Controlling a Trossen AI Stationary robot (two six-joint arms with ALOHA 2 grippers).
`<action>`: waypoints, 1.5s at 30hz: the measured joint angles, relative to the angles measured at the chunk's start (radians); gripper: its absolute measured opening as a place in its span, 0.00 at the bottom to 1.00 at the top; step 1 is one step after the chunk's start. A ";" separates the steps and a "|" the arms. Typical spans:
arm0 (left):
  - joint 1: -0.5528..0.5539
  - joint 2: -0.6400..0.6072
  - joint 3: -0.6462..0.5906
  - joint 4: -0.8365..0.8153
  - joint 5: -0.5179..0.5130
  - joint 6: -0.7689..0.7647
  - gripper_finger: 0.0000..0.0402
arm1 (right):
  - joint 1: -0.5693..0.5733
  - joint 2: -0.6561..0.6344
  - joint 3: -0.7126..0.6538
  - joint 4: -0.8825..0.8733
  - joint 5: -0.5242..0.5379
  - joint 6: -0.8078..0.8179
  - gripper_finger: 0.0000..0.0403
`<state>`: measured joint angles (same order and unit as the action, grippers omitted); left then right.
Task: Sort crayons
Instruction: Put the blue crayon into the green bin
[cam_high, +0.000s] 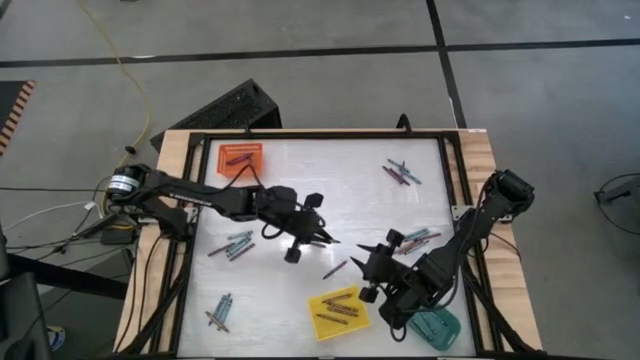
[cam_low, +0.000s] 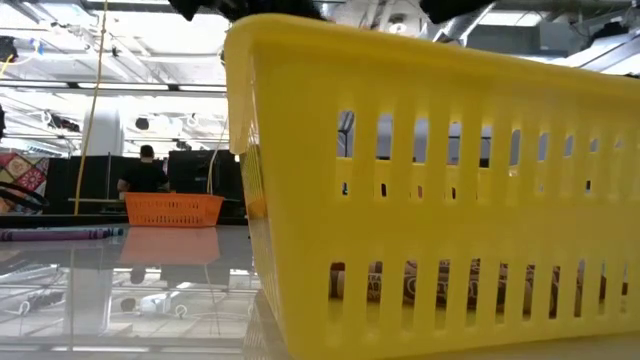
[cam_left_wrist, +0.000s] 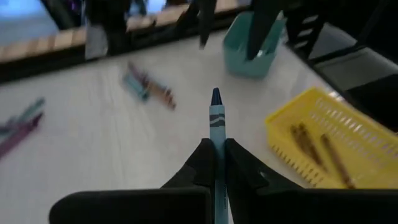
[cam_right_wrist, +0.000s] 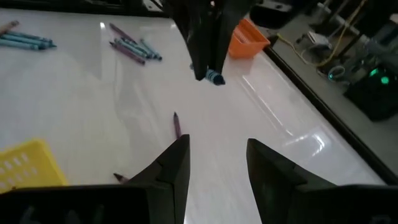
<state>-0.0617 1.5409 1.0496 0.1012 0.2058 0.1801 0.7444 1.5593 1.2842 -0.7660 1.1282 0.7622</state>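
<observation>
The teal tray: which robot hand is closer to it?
Right. The right gripper is open just up-left of the teal tray; the left gripper, holding a blue crayon, is farther.

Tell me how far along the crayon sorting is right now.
Partly done. The yellow slotted plastic tray and the orange plastic tray already hold a few crayons. In hand: the left gripper is shut on a teal-blue paper-wrapped crayon above mid-table. The right gripper is open and holds nothing. Left: several loose crayon clusters and two single dark crayons.
</observation>
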 joint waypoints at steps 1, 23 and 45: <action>-0.009 -0.001 0.000 0.027 0.000 0.000 0.00 | 0.000 0.000 0.000 0.019 0.000 -0.024 0.38; -0.064 -0.003 0.001 0.493 0.218 0.000 0.00 | -0.007 0.000 0.000 0.691 0.044 -0.782 0.38; -0.107 -0.003 0.001 0.520 0.259 0.063 0.00 | -0.044 0.000 0.000 0.916 -0.112 -0.995 0.16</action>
<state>-0.1684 1.5383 1.0508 0.6215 0.4648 0.2432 0.7006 1.5593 1.2846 0.1496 1.0163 -0.2327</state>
